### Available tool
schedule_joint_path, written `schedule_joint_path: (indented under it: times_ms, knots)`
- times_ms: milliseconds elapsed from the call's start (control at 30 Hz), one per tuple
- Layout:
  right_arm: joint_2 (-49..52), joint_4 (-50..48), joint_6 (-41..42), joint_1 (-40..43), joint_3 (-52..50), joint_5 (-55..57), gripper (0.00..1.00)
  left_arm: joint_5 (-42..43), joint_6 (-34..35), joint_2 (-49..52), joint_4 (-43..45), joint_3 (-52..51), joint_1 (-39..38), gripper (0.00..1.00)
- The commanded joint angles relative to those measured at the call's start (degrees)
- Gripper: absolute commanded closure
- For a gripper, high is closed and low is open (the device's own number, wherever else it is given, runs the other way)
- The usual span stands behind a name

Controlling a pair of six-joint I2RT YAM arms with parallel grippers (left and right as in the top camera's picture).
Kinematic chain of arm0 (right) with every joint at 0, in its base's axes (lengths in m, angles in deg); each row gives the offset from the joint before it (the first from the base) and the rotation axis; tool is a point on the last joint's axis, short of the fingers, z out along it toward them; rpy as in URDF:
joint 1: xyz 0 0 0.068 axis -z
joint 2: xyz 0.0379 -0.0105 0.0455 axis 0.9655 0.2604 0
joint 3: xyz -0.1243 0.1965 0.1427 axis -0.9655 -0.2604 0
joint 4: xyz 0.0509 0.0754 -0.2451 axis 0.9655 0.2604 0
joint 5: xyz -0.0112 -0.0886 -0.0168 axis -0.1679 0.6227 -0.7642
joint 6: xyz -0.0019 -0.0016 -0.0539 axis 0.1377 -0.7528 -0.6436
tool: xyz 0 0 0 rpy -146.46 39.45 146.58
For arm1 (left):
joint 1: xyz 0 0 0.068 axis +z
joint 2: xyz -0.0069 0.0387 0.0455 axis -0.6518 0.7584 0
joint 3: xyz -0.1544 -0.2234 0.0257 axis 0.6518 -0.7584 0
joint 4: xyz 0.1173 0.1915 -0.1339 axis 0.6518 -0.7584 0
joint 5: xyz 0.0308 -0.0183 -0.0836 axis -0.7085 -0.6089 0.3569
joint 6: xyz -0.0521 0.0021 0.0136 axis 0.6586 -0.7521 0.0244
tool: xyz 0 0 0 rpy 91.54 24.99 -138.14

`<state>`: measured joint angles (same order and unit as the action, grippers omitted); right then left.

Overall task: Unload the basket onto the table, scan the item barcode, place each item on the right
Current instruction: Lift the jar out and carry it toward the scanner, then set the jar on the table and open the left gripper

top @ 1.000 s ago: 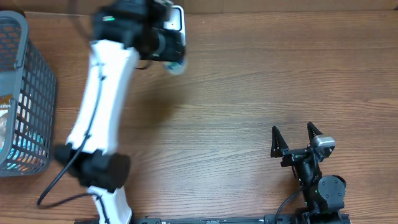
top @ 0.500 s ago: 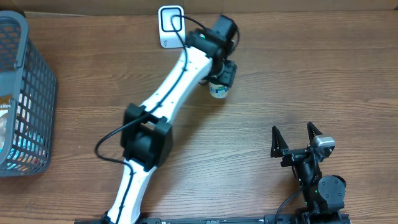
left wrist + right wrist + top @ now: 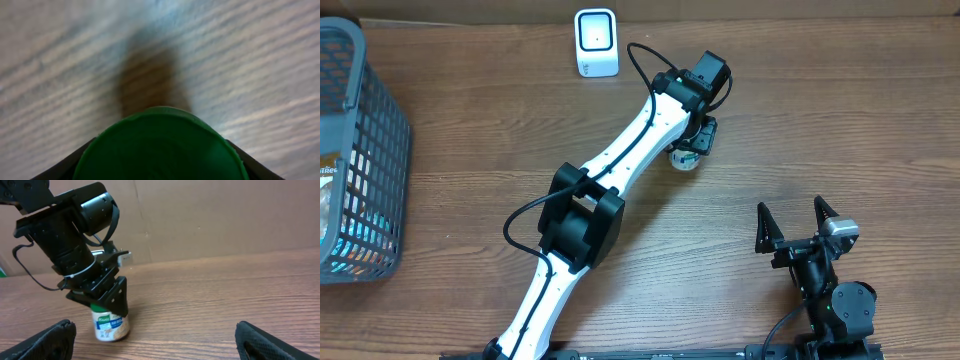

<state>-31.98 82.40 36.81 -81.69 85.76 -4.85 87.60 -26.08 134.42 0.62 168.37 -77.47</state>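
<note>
The item is a small jar (image 3: 683, 160) with a green lid (image 3: 160, 145) and a white and blue label (image 3: 111, 325). My left gripper (image 3: 696, 140) is shut on it at the lid end, a dark finger showing on each side of the lid in the left wrist view. The jar hangs tilted just over the wood at mid-table; whether it touches I cannot tell. No barcode shows in any view. The white scanner (image 3: 595, 42) stands at the back edge, left of the jar. My right gripper (image 3: 798, 222) is open and empty near the front right.
A grey wire basket (image 3: 360, 160) holding packaged goods stands at the far left. A cardboard wall (image 3: 210, 215) runs along the back of the wooden table (image 3: 840, 120). The left arm's white links (image 3: 620, 165) cross the middle diagonally.
The left arm has swung the jar away from the scanner, rightward and toward the front, lowering it close to the table. The right arm has not moved.
</note>
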Motion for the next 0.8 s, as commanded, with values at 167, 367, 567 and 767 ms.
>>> schedule_joint_path:
  times_ms: [167,367,567,767]
  knots:
    - [-0.5,-0.37,0.04,0.07,-0.59,0.09,0.0,1.77,1.38,0.52,-6.23,0.96,-0.74,0.19]
    - [-0.5,-0.35,0.04,0.07,-0.59,0.09,0.0,2.49,1.36,0.52,-7.17,0.96,-0.74,0.02]
    - [-0.5,-0.35,0.04,0.07,-0.59,0.09,0.0,2.47,0.24,0.13,-7.48,1.46,-0.59,0.0]
    - [-0.5,-0.37,0.04,0.07,-0.59,0.09,0.0,2.4,-1.05,-3.34,-8.72,5.66,0.61,0.0]
